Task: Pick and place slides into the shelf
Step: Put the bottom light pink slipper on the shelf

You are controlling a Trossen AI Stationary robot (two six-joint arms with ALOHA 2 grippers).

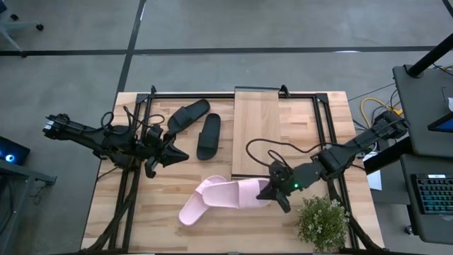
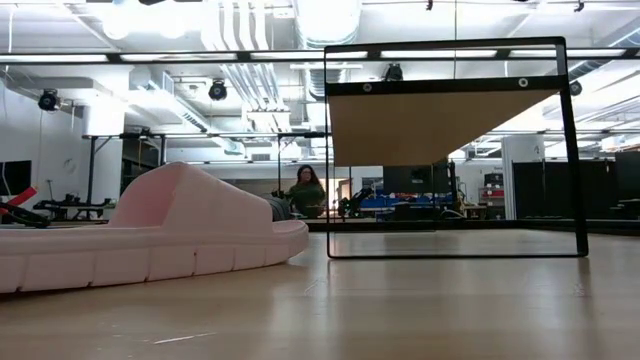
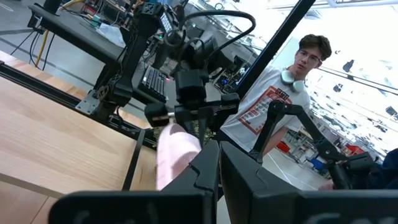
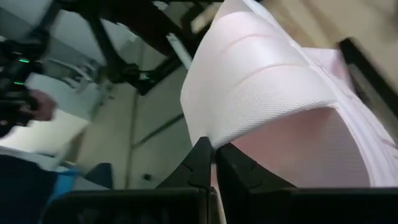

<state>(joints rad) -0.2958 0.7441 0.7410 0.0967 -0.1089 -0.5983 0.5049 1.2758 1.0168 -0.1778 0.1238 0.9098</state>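
Two black slides (image 1: 187, 115) (image 1: 209, 136) lie on the table left of the shelf (image 1: 256, 131), a light-wood plank on a black frame (image 2: 450, 120). Two pale pink slides sit near the table's front. One (image 1: 192, 209) lies flat on its sole (image 2: 150, 235). The other (image 1: 237, 193) has my right gripper (image 1: 271, 193) shut on its right end. My left gripper (image 1: 178, 153) hangs shut and empty left of the black slides, pointing level toward the right (image 3: 217, 163). My right gripper pinches the pink slide between its two fingers at the edge of the broad strap (image 4: 227, 134), where the mesh lining shows. The fingers come slanting down from the table's right. The held end is raised (image 3: 177, 155). I cannot tell whether its left end rests on the other pink slide.
A small potted plant (image 1: 322, 221) stands at the near right corner, close beside my right arm. A dark cable (image 1: 260, 147) loops over the shelf's near end. A person (image 3: 280, 99) stands beyond the table's right side.
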